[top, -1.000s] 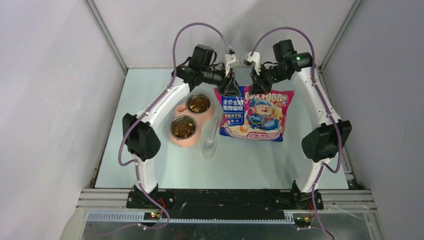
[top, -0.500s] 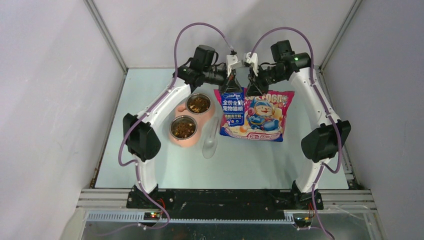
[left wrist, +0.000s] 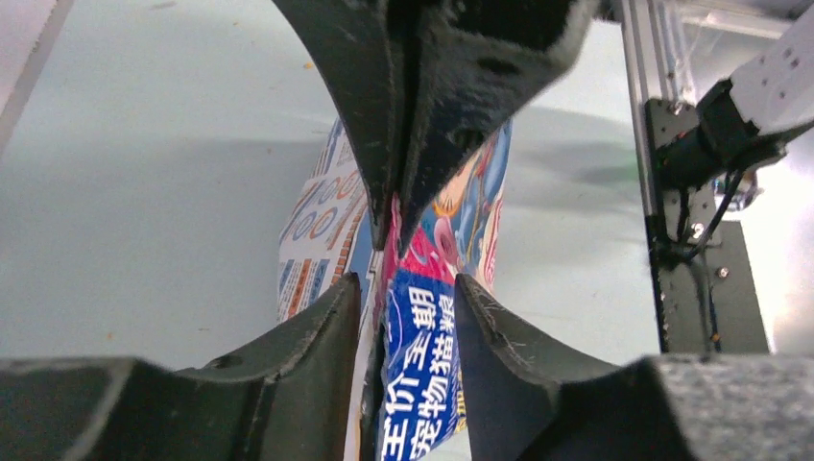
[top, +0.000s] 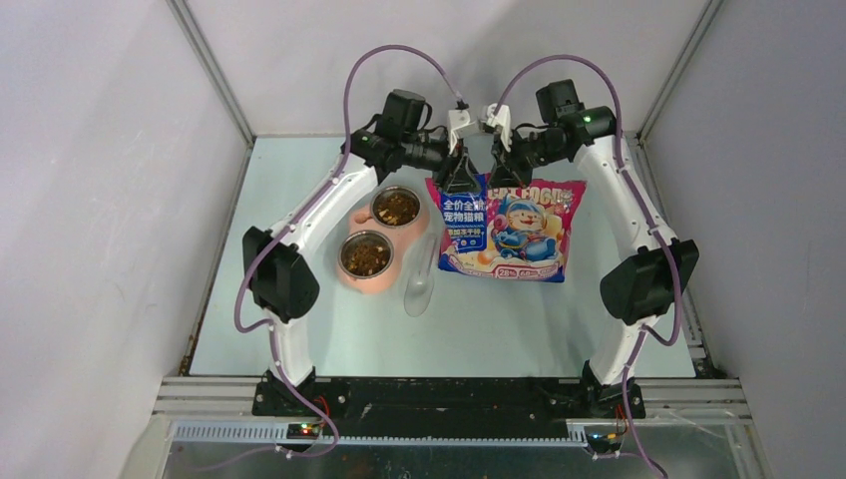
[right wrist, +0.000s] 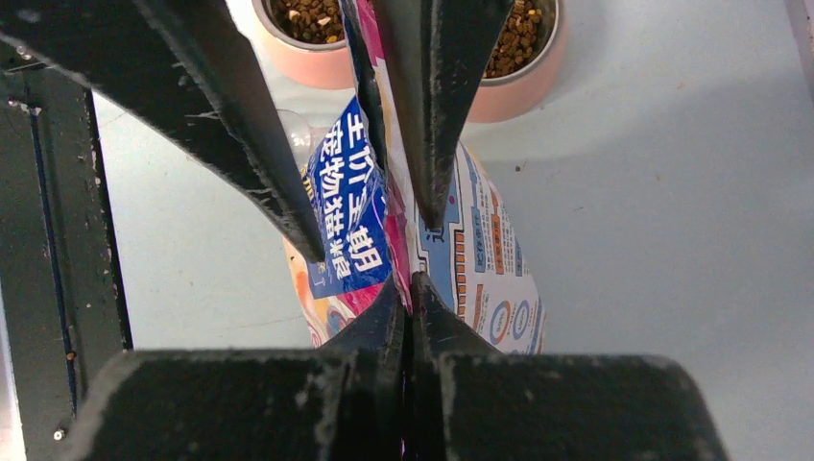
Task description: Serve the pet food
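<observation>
The pet food is brown kibble in two steel bowls, the far bowl (top: 397, 207) and the near bowl (top: 365, 254), and it also shows in the right wrist view (right wrist: 516, 38). The printed cat food bag (top: 504, 230) lies right of the bowls with its top edge lifted. My right gripper (top: 507, 172) is shut on that top edge (right wrist: 411, 279). My left gripper (top: 461, 180) is open, its fingers on either side of the bag's top left part (left wrist: 408, 283). The bag's blue panel (left wrist: 422, 365) sits between them.
The bowls sit in a pink holder (top: 371, 281) left of centre. A translucent plastic scoop (top: 419, 284) lies between the holder and the bag. An aluminium frame (top: 214, 80) and grey walls enclose the table.
My right gripper has moved a little left along the bag's top edge, closer to my left gripper. The bag's top has bunched slightly. The bowls and scoop have not moved.
</observation>
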